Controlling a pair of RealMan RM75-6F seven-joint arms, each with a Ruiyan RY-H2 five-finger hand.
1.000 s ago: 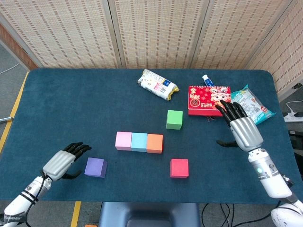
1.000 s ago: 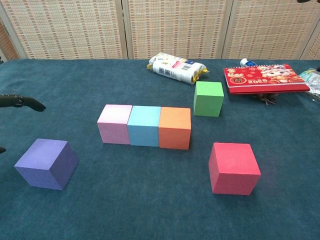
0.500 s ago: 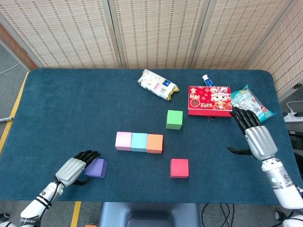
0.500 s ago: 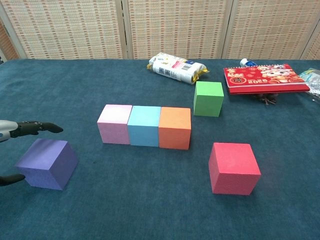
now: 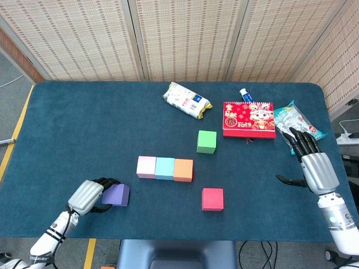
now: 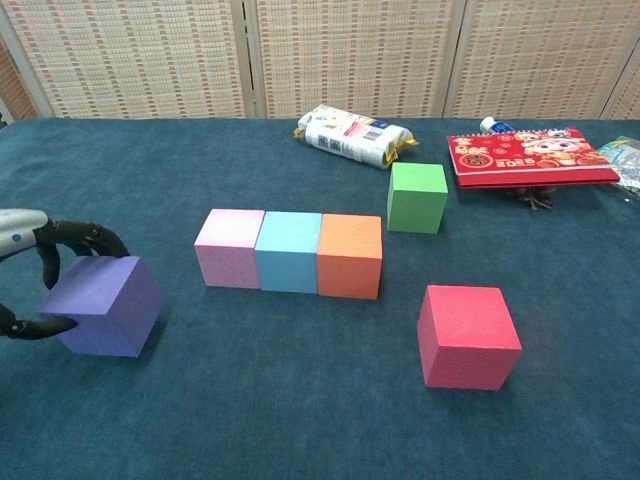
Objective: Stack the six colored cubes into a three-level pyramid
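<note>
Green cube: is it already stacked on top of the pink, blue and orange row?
No, the green cube sits on the table behind the orange cube, apart from the row and not on it.

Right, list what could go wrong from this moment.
1. The left hand grips the purple cube only at its left end, so it may twist or slip when lifted.
2. Setting it on the pink, blue and orange row could nudge that base apart.
3. Green cube sits near the red booklet, crowding a later grasp.

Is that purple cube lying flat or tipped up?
Flat: the purple foam cube is about level, with the left hand gripping it.
</note>
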